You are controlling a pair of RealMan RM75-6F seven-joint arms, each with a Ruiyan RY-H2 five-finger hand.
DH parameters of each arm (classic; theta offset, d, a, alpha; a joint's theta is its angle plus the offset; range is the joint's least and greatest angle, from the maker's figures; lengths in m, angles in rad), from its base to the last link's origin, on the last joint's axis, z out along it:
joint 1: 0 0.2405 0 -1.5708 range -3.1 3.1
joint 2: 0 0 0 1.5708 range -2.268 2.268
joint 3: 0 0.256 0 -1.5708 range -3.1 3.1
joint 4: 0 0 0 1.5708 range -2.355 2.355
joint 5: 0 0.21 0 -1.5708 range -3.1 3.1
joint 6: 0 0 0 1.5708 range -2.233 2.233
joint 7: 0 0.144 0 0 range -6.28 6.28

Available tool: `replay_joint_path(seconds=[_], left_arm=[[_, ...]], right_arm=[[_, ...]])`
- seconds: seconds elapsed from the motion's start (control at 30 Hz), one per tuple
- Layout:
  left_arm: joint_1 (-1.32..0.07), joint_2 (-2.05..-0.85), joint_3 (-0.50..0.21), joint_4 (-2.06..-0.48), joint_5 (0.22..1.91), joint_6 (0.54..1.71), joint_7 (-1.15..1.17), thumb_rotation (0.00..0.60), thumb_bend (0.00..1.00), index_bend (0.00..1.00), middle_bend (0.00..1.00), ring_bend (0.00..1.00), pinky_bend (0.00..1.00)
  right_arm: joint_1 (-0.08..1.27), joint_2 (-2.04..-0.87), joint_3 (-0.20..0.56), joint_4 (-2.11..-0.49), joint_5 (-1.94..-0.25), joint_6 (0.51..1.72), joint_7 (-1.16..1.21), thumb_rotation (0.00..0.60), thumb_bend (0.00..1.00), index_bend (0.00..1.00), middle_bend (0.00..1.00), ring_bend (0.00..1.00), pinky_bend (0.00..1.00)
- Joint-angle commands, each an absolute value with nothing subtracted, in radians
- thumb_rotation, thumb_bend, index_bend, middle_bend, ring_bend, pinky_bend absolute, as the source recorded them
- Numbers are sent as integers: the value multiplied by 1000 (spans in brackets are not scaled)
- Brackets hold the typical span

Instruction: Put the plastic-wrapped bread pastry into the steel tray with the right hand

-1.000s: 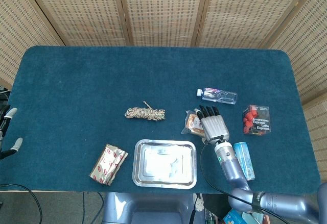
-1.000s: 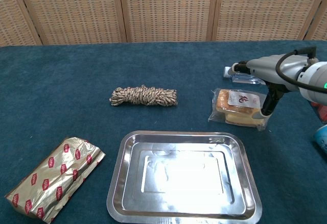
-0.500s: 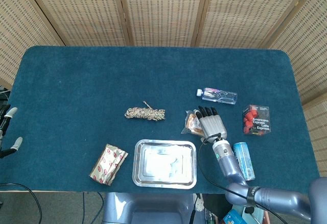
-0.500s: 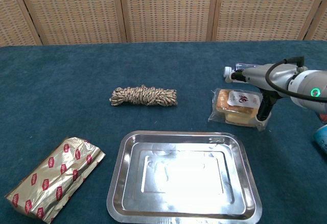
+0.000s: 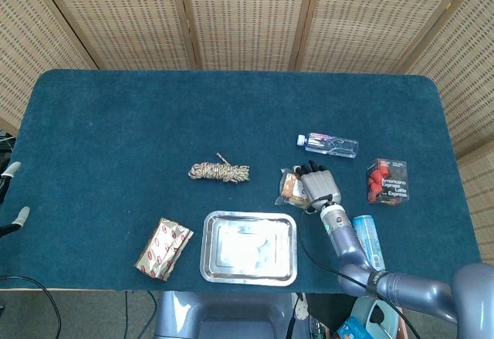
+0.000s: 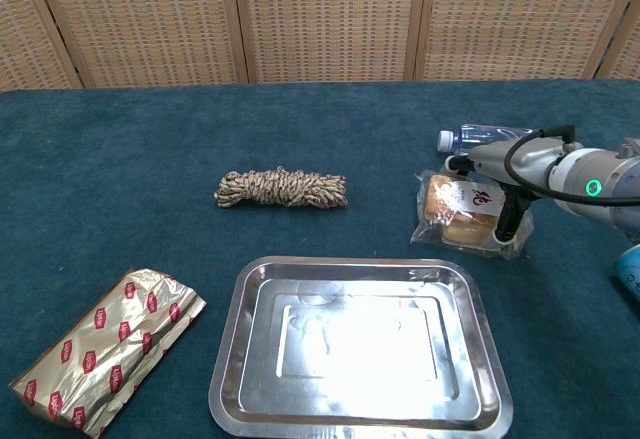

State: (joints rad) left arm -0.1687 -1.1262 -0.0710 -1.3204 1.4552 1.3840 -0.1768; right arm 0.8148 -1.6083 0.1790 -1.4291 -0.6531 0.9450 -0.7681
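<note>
While your right hand (image 5: pixel 319 188) sits on the bread pastry (image 6: pixel 462 215), you are at the grabbing step. Its fingers curl over the top and a thumb comes down the side, but you cannot tell yet if the grip is firm. The pastry is on the blue bench (image 5: pixel 116 130), just past the far right corner of the steel tray (image 6: pixel 230 379). Next, squeeze gently, lift, and bring it toward you over the tray. The wrap looks thin, shiny and slippery, and the bread inside looks soft. The tray is flat, hard and shiny with a low rim. Your left hand (image 5: pixel 11 200) hangs at the bench edge, holding nothing.
</note>
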Motion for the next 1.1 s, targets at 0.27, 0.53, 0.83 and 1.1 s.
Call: replay_joint_path(seconds=[0.27,0.53,0.83,1.1], left_arm=[[-169,-1129,-69,-1319,1459,1388,-177,584,383,0,0,0,0],[-170,-1130,-67,-1319,1466,1392,-179,584,383,0,0,0,0],[-178,-1125,-65,-1326,1481,1394,-184,584,382,0,0,0,0],[-191,-1119,-68,-1338,1484,1384,-173,584,382,0,0,0,0]], right_arm=[[814,-1619,153,-1420,-721,997,-753,600,230,495,558,444,579],[816,-1611,141,-1471,-723,1056,-810,600,230,513,581,462,594],[840,-1589,148,-1610,-658,1166,-963,600,230,513,584,463,596],[860,-1583,158,-1683,-610,1224,-1035,600,230,513,588,464,596]])
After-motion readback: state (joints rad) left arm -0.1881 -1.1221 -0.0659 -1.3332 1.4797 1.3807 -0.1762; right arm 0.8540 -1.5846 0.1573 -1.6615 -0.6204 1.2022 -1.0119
